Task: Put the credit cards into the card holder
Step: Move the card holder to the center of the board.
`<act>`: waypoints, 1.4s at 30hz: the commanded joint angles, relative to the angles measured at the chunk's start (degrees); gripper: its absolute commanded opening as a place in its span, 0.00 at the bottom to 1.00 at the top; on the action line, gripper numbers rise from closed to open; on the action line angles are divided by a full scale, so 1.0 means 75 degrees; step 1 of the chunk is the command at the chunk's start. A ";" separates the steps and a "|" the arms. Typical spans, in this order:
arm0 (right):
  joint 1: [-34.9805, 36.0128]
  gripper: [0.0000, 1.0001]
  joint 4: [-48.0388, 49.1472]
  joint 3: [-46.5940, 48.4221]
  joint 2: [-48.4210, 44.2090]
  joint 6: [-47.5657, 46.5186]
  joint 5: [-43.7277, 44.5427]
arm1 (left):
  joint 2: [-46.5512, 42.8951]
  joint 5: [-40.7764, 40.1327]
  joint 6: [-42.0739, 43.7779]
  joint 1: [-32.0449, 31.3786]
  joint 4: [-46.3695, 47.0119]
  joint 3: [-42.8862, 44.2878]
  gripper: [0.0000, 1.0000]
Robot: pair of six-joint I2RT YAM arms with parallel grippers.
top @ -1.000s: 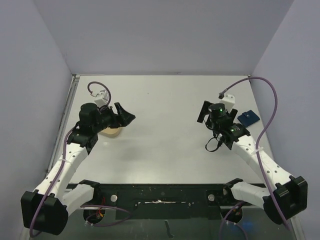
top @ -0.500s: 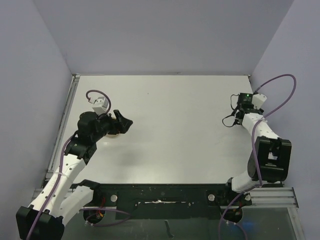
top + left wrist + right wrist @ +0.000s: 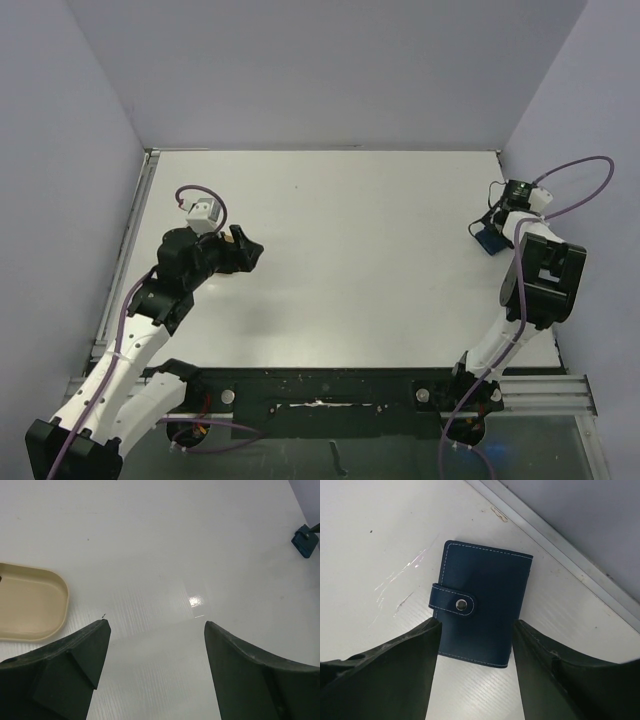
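Swung right fingers [image 3: 477, 625] far right, narrowed astride shut navy-blue snap-tab card holder [image 3: 485, 600]; could not tell whether gripped. Kept left fingers [image 3: 156, 624] wide, empty. Meant opening it next.

My left claw [image 3: 250, 244] hangs above the left side of the white table [image 3: 350, 260]; my right claw [image 3: 490, 228] is down at the small blue card holder [image 3: 486, 241], close by the table's far right edge.

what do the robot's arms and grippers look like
The left arm and right arm are white tubular links with black joint housings, each with a purple cable. The left gripper and right gripper each have two broad, matte black, wedge-shaped fingers.
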 commanded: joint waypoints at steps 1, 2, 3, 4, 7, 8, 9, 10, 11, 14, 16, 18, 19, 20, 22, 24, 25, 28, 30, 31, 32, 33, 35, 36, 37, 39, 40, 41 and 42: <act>-0.0246 0.58 0.0597 0.0296 0.0209 -0.0160 -0.0858 | -0.0131 -0.0239 0.0302 -0.0089 0.0027 0.0172 0.77; -0.0291 0.57 0.0584 0.0319 0.0281 -0.0177 -0.0970 | -0.0137 -0.0260 0.0337 -0.0088 0.0004 0.0181 0.77; -0.0322 0.56 0.0553 0.0338 0.0346 -0.0225 -0.1023 | -0.0147 -0.0280 0.0377 -0.0091 -0.0024 0.0188 0.77; -0.0324 0.55 0.0552 0.0327 0.0382 -0.0281 -0.1085 | -0.0149 -0.0319 0.0410 -0.0094 -0.0058 0.0210 0.77; -0.0338 0.54 0.0531 0.0262 0.0443 -0.0470 -0.1373 | -0.0149 -0.0379 0.0446 -0.0080 -0.0091 0.0246 0.76; -0.0339 0.53 0.0495 0.0258 0.0468 -0.0500 -0.1487 | -0.0150 -0.0390 0.0458 -0.0080 -0.0103 0.0247 0.76; -0.0339 0.53 0.0442 0.0257 0.0495 -0.0539 -0.1591 | -0.0141 -0.0397 0.0470 -0.0082 -0.0104 0.0241 0.76; -0.0339 0.52 0.0375 0.0256 0.0505 -0.0566 -0.1704 | -0.0139 -0.0398 0.0471 -0.0080 -0.0113 0.0244 0.76; -0.0329 0.52 0.0299 0.0251 0.0503 -0.0596 -0.1798 | -0.0138 -0.0408 0.0473 -0.0081 -0.0116 0.0241 0.76; -0.0194 0.50 0.0148 0.0163 0.0470 -0.0677 -0.2059 | -0.0115 -0.0406 0.0471 -0.0080 -0.0111 0.0212 0.76; -0.0006 0.49 0.0051 0.0015 0.0367 -0.0755 -0.2115 | -0.0115 -0.0382 0.0482 -0.0079 -0.0102 0.0198 0.76; 0.0162 0.48 0.0039 -0.0169 0.0208 -0.0801 -0.2257 | -0.0095 -0.0384 0.0483 -0.0079 -0.0102 0.0205 0.76; 0.0262 0.48 0.0019 -0.0246 0.0130 -0.0820 -0.2335 | -0.0083 -0.0385 0.0483 -0.0079 -0.0104 0.0199 0.76; 0.0376 0.48 -0.0015 -0.0337 0.0058 -0.0831 -0.2385 | -0.0074 -0.0380 0.0483 -0.0071 -0.0104 0.0199 0.76; 0.0657 0.48 -0.0065 -0.0518 -0.0129 -0.0872 -0.2451 | -0.0051 -0.0396 0.0488 -0.0068 -0.0105 0.0195 0.76; 0.0961 0.48 -0.0070 -0.0718 -0.0298 -0.0911 -0.2471 | -0.0034 -0.0412 0.0494 -0.0068 -0.0105 0.0200 0.76; 0.1102 0.48 -0.0070 -0.0824 -0.0358 -0.0916 -0.2488 | -0.0029 -0.0431 0.0496 -0.0068 -0.0109 0.0200 0.76; 0.1433 0.47 -0.0025 -0.1208 -0.0570 -0.0848 -0.2578 | -0.0011 -0.0455 0.0495 -0.0068 -0.0116 0.0197 0.76; 0.1764 0.47 0.0044 -0.1533 -0.0752 -0.0824 -0.2670 | -0.0010 -0.0485 0.0505 -0.0068 -0.0110 0.0196 0.76; 0.1927 0.47 0.0040 -0.1647 -0.0866 -0.0820 -0.2653 | 0.0001 -0.0512 0.0506 -0.0068 -0.0108 0.0194 0.76; 0.2106 0.46 0.0030 -0.1758 -0.0975 -0.0808 -0.2614 | 0.0008 -0.0531 0.0507 -0.0059 -0.0114 0.0192 0.76; 0.2257 0.46 0.0037 -0.1868 -0.1077 -0.0792 -0.2623 | 0.0009 -0.0542 0.0507 -0.0066 -0.0125 0.0190 0.76; 0.2535 0.46 0.0059 -0.2060 -0.1301 -0.0721 -0.2706 | 0.0029 -0.0563 0.0512 -0.0056 -0.0136 0.0202 0.76; 0.2663 0.46 0.0050 -0.2139 -0.1418 -0.0679 -0.2722 | 0.0047 -0.0567 0.0518 -0.0056 -0.0130 0.0203 0.76; 0.2810 0.46 0.0033 -0.2199 -0.1536 -0.0655 -0.2715 | 0.0053 -0.0566 0.0518 -0.0056 -0.0133 0.0198 0.76; 0.3094 0.45 -0.0062 -0.2247 -0.1749 -0.0647 -0.2653 | 0.0088 -0.0566 0.0518 -0.0039 -0.0136 0.0214 0.76; 0.3184 0.45 -0.0113 -0.2250 -0.1850 -0.0641 -0.2627 | 0.0104 -0.0568 0.0518 -0.0035 -0.0139 0.0214 0.76; 0.3234 0.45 -0.0161 -0.2259 -0.1999 -0.0611 -0.2626 | 0.0116 -0.0567 0.0518 -0.0023 -0.0131 0.0210 0.76; 0.3245 0.46 -0.0168 -0.2278 -0.2120 -0.0572 -0.2664 | 0.0129 -0.0577 0.0518 -0.0012 -0.0139 0.0217 0.76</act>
